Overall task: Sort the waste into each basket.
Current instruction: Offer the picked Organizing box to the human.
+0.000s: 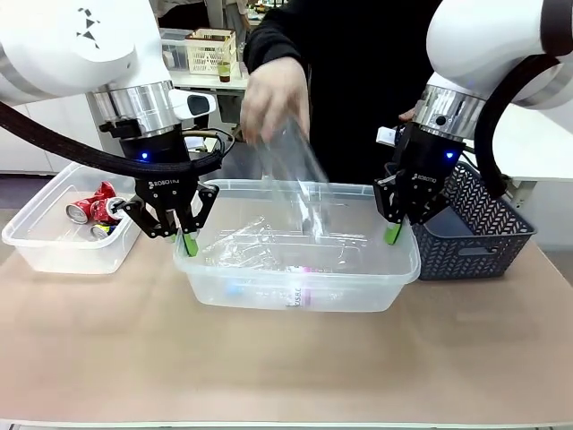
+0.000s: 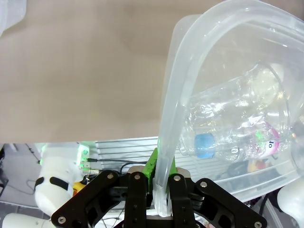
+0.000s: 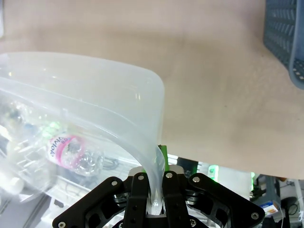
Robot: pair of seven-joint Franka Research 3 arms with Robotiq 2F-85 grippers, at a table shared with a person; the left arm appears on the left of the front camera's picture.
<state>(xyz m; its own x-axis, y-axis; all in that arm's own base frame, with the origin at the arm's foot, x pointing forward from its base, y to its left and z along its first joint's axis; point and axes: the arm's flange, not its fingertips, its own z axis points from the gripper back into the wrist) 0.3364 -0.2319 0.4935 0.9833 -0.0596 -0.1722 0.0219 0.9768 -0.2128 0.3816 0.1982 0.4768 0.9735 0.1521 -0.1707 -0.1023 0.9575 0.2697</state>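
Above the centre of a tabletop of pale wood (image 1: 286,358), the two grippers held up a clear rectangular plastic bin (image 1: 295,291), with crushed transparent plastic bottles (image 1: 260,246) inside. The left gripper (image 1: 186,240) was clamped on the bin's rim at nine o'clock, and the right gripper (image 1: 392,233) was clamped on its rim at three o'clock. At ten o'clock, a second clear bin (image 1: 54,251) held red-and-silver metal cans (image 1: 94,208). A dark blue lattice basket (image 1: 474,228) stood at two o'clock. At twelve o'clock, a person's blurred hand (image 1: 276,98) hovered over the middle bin.

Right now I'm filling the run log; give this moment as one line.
left gripper: shut on bin rim | right gripper: shut on bin rim | bin: holds bottles | person's hand: dropping bottle
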